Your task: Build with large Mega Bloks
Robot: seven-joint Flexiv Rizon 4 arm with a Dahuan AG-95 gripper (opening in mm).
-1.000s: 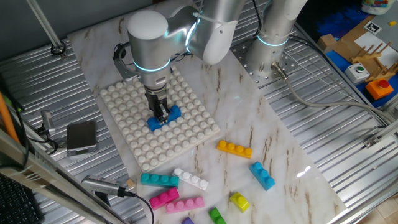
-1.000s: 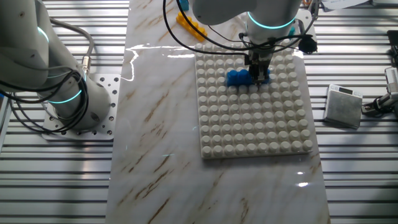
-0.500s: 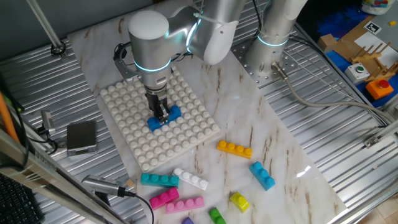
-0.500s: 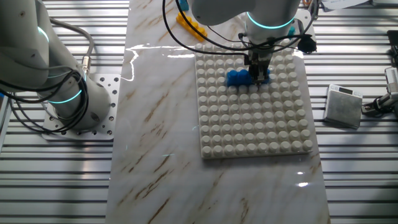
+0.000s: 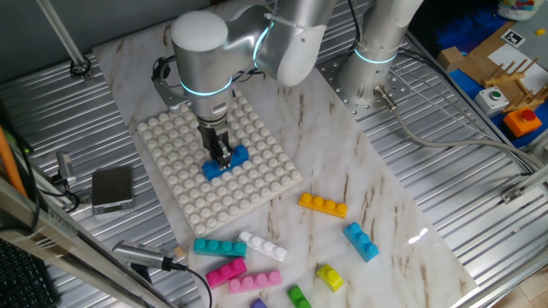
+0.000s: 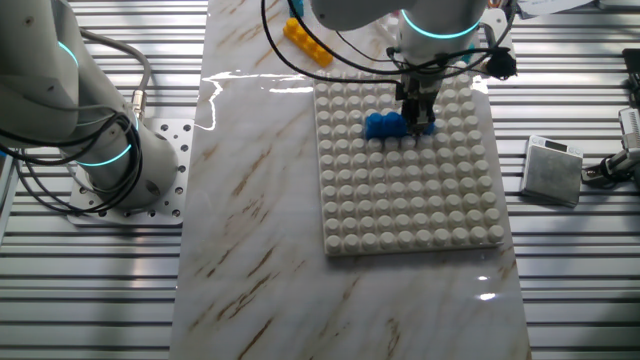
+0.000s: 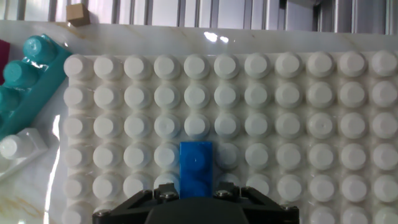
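Observation:
A blue Mega Blok (image 5: 225, 161) (image 6: 385, 125) (image 7: 196, 169) sits pressed onto the white studded baseplate (image 5: 257, 184) (image 6: 420, 220) (image 7: 298, 124) near its middle. My gripper (image 5: 222, 156) (image 6: 417, 118) stands upright over the middle of this brick, its fingers straddling it, open by a narrow margin. In the hand view the brick runs out from between the jaws. Loose Mega Bloks lie on the marble beside the plate: orange (image 5: 323, 205) (image 6: 306, 41), light blue (image 5: 361, 240), teal (image 5: 219, 247) (image 7: 28, 81), white (image 5: 263, 246), pink (image 5: 243, 276), yellow (image 5: 330, 276), green (image 5: 298, 297).
A small grey box (image 5: 112, 187) (image 6: 552, 170) lies on the ribbed metal beside the baseplate. The arm's base (image 5: 370, 81) (image 6: 110, 165) is bolted at the table's side. Cables (image 5: 445, 141) trail over the metal slats.
The arm has shifted slightly upward over the blue brick. The brick itself stays in the same place on the baseplate.

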